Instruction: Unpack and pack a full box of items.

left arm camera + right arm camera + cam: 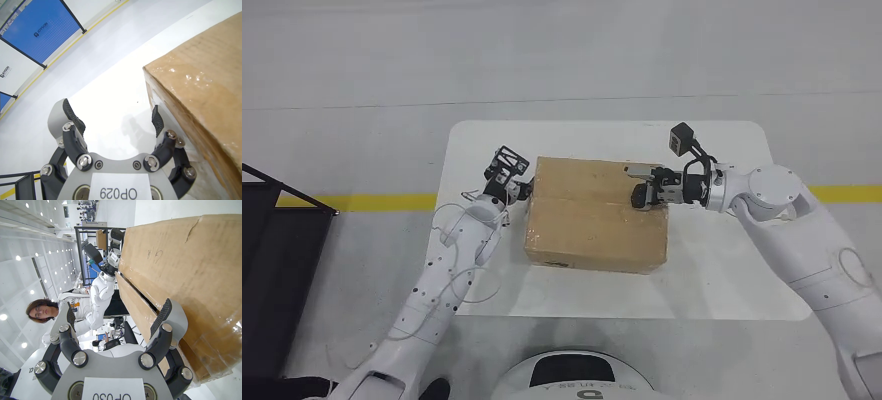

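Observation:
A brown cardboard box (pixel 594 213) lies in the middle of the white table (pixel 722 280), its top flaps down and glossy tape along the edges. My left gripper (pixel 115 117) is open beside the box's left end wall (pixel 198 85), one finger (pixel 157 119) close to that wall; from above it is at the far-left corner (pixel 504 170). My right gripper (pixel 116 313) is open over the box top (pixel 179 275) near its right end (pixel 642 192). One of its pads (pixel 162 315) sits at the centre seam, where a flap (pixel 132 306) gapes slightly.
Bare table surface runs in front of and to the right of the box. A black frame (pixel 272 230) stands on the floor to the left of the table. A yellow line (pixel 372 201) crosses the floor behind it.

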Available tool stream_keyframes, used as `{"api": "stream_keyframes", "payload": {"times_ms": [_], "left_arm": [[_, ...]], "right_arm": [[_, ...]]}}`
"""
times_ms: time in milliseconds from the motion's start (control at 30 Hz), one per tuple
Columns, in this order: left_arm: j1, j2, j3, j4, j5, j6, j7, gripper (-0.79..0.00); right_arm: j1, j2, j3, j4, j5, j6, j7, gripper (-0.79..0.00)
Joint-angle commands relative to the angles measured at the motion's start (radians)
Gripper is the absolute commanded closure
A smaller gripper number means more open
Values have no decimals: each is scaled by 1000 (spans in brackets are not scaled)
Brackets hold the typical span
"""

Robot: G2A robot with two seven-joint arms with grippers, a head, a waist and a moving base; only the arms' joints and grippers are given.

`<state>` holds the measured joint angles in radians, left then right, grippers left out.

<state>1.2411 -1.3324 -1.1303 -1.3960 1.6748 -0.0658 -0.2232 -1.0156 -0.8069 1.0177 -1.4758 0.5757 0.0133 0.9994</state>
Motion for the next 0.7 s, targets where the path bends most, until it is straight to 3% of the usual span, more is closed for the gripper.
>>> {"api": "stream_keyframes", "payload": {"times_ms": [0,133,500,667], "left_arm": [[-4,-3,15,1,8,-6,-3,-785],[-10,-7,40,5,21,-12,-5,-785],[-20,-13,50,20,24,-10,-7,-785],[-30,-16,56,34,23,-20,-10,-785]], "right_arm": [[0,0,0,0,0,0,0,-785],[-5,-1,-1,-2,1,1,-6,-785],[-132,41,189,62,141,-117,254,-785],[-176,51,239,85,126,-85,235,-785]]}}
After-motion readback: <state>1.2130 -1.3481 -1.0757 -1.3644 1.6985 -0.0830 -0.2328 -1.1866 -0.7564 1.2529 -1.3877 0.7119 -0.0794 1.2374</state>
